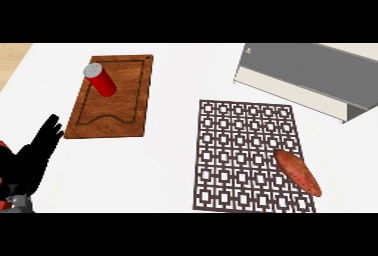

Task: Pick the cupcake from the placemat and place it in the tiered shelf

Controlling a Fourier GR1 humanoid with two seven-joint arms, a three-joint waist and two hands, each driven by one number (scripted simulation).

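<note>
No cupcake is seen; a sweet potato (298,172) lies at the lower right of the placemat (236,150), so it should be reached for while the left hand (33,155) rests open, holding nothing.

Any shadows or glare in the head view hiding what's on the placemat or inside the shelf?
Head view: light is flat, with no glare and no marked shadows on the white counter. The placemat pattern reads clearly, and the only item on it is an elongated orange-brown one, not cupcake-shaped. The tiered shelf interior is an even grey. The left hand is dark, with little detail.
</note>
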